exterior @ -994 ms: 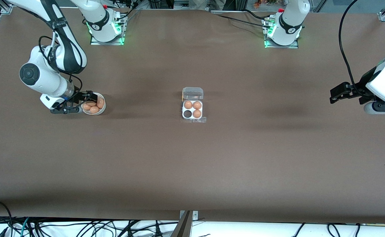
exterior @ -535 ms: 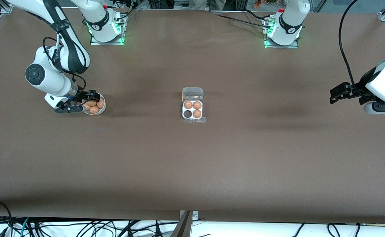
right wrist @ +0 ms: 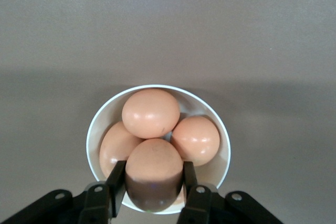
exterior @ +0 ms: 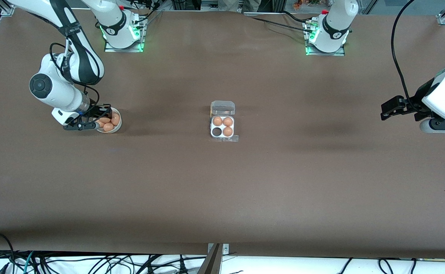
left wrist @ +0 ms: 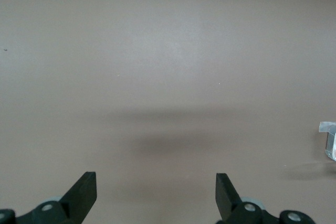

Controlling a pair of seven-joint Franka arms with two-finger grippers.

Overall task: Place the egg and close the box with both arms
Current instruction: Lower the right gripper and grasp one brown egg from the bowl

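The right end effector [right wrist: 153,192] is in the bowl [right wrist: 222,157], pinching the egg [right wrist: 154,174]; the box [exterior: 222,126] waits mid-tabletop, lid up, one cell empty; the left end effector [left wrist: 156,190], spread wide, waits.

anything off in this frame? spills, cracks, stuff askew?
Nothing stands out. The box sits square mid-table, lid open, three eggs seated, one cell empty. The bowl is upright, its eggs intact. The right hand is at the bowl with its fingers around the egg. The left hand waits open over bare table.
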